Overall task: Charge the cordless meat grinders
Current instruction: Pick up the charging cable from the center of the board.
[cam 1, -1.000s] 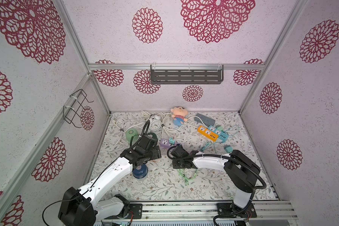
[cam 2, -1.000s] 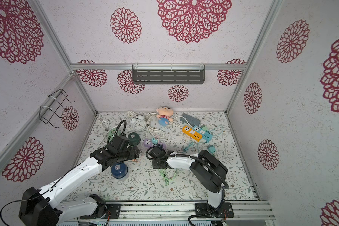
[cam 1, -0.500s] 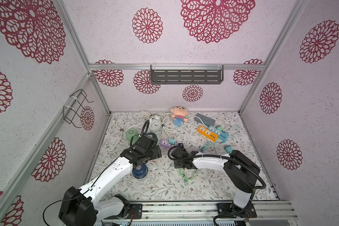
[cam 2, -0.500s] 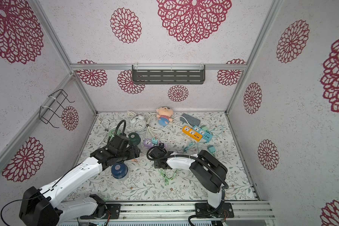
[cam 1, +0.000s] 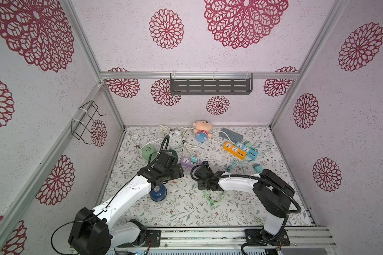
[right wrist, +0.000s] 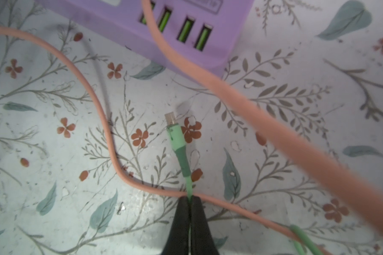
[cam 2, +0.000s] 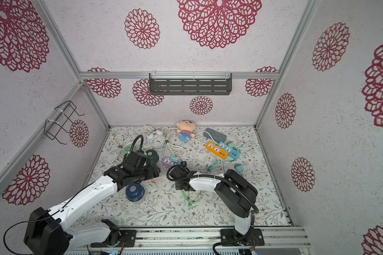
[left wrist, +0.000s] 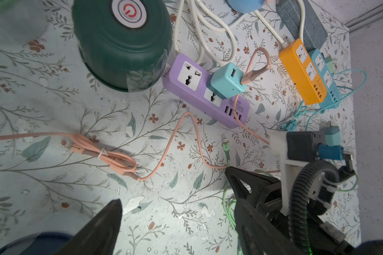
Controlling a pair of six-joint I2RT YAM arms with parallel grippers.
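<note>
1. You are pinching the green charging cable (right wrist: 182,161) in the right gripper (right wrist: 189,199). Its jaws are pressing together on the cord just behind the plug's collar, leaving the metal tip sticking out free, probably so you can steer it into a port.
2. Your left gripper (left wrist: 173,185) is hanging wide open above the mat (left wrist: 53,99), gripping nothing. I judge it is standing ready to steady the purple power strip.
3. Reading a top view as a dial centred on the mat, the light green grinder (cam 1: 148,151) is sitting at 10 o'clock. The dark green grinder (cam 2: 152,155) is sitting just inward of it, and the navy blue grinder (cam 1: 158,192) at 8 o'clock, close beside your left arm.
4. The purple power strip (left wrist: 208,92) is lying near centre toward 11 o'clock, beside the dark green grinder. The pink cable (right wrist: 263,119) is running from the teal adapter (left wrist: 227,82) plugged into it and crossing the green cord right at your jaws, so a snag looks possible.
5. The wrist views are showing that pinch; both top views are hiding it beneath the wrist. The top views are placing all three grinders together.
</note>
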